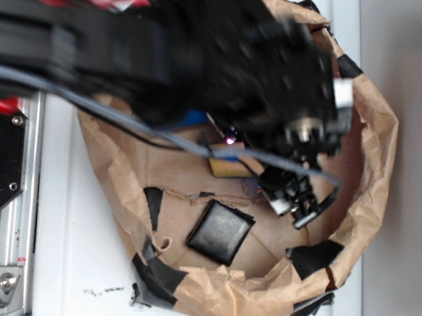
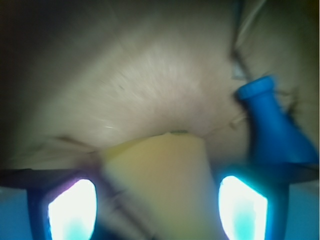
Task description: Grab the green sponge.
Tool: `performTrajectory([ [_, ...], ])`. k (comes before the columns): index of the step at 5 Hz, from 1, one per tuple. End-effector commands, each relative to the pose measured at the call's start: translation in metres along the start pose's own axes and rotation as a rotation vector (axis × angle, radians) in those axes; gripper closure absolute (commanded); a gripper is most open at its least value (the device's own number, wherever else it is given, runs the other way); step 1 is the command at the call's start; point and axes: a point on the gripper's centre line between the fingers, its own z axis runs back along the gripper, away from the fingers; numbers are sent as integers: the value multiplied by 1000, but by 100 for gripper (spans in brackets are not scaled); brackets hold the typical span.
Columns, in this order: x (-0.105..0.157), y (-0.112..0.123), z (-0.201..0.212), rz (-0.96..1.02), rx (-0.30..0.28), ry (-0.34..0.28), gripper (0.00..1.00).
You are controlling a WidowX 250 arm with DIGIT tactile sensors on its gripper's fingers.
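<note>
The green sponge (image 2: 162,175) is a yellow foam wedge, blurred and very close in the wrist view. It lies between the two glowing fingers (image 2: 70,210) of my gripper (image 2: 156,202), which stands open, a finger on either side of it. From the exterior, the sponge (image 1: 229,167) shows only as a yellow corner under the arm, and the gripper (image 1: 296,206) hangs low over the paper floor just to its right. Whether the fingers touch the sponge cannot be told.
A blue plastic bottle (image 2: 272,125) lies right of the sponge in the wrist view, mostly hidden by the arm in the exterior view. A black square pad (image 1: 220,233) rests on the floor of the taped brown paper enclosure (image 1: 368,167). A grey cable (image 1: 124,119) crosses the scene.
</note>
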Motion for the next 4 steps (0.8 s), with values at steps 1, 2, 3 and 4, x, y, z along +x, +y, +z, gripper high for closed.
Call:
performTrajectory([
  [1, -17, 22, -28, -41, 105, -12, 100],
  [2, -11, 18, 10, -140, 88, -36, 100],
  [3, -1, 11, 60, -284, 29, -105, 100],
  [4, 1, 13, 110, -400, -40, -129, 100],
])
